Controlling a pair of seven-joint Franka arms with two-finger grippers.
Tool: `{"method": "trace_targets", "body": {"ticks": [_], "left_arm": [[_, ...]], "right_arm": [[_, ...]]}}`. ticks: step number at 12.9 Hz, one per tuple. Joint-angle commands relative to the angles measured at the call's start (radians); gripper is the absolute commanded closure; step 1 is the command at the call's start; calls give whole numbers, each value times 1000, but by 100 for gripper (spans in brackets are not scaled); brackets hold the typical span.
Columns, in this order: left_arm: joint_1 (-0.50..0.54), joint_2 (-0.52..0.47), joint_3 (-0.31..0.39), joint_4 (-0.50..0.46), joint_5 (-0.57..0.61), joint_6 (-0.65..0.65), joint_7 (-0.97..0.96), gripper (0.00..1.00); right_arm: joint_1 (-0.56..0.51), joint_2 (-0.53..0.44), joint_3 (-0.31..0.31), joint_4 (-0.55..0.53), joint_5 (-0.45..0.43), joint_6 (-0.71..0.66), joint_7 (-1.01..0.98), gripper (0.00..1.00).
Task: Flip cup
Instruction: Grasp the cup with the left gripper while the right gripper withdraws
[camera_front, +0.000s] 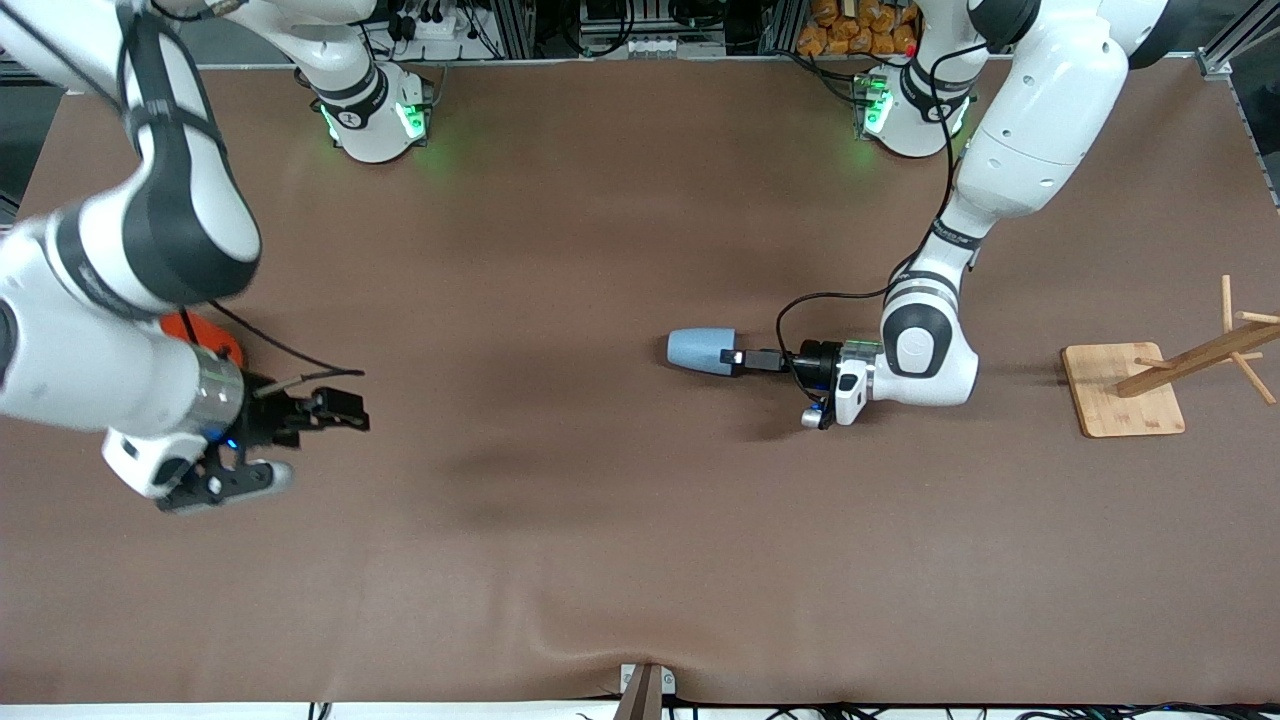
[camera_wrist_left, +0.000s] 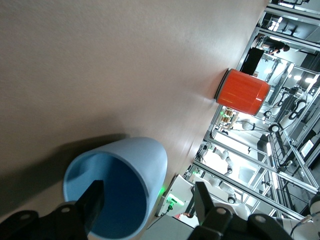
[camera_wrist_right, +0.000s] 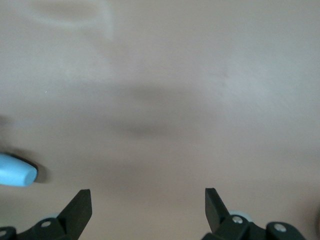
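The cup (camera_front: 700, 351) lies on its side on the brown counter (camera_front: 600, 560), close to the centre of the front frame, a little toward my left arm's end. Its narrow closed base points toward my right arm's end of the counter. Its open mouth faces my left jaws, which sit low and level with it at the rim.

My left jaws are spread and straddle the cup's wall. From my left wrist I see one finger (camera_wrist_left: 92, 200) reaching into the darker blue inside (camera_wrist_left: 107, 185). The other finger (camera_wrist_left: 202, 200) stands outside the cup, with a gap between it and the pale outer wall. So I am not yet pinching the cup; nothing is clamped.

My right arm is moving. Its jaws hang released and wide over bare counter in the lower part of the front frame, at my right arm's end. My right wrist shows both fingers (camera_wrist_right: 80, 207) well apart with nothing between them, and a sliver of the cup (camera_wrist_right: 15, 170) far off.

An orange can (camera_front: 205, 335) stands upright on the counter, partly hidden under my right forearm; my left wrist also catches it (camera_wrist_left: 242, 92) well apart from the cup. A wooden rack (camera_front: 1125, 395) on a square base sits at my left arm's end.
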Motion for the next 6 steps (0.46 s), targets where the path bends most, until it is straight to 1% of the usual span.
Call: {"method": "trace_targets", "body": {"ticks": [1, 3, 4, 5, 6], "left_arm": [[-19, -7, -1, -9, -53, 20, 21, 34], [-48, -9, -1, -9, -71, 52, 21, 64], [-53, -9, -1, -8, -74, 63, 22, 85], [-53, -9, -1, -8, -74, 66, 39, 100], [-53, -6, -1, -9, -74, 69, 67, 100]], "right_arm": [[7, -157, -73, -53, -21, -76, 97, 0], [5, -259, -152, -101, -10, -106, 65, 0], [7, -328, -175, -148, -4, -128, 67, 0], [7, -409, -181, -208, 5, -139, 68, 0], [13, -502, -181, -309, 2, -118, 68, 0]]}}
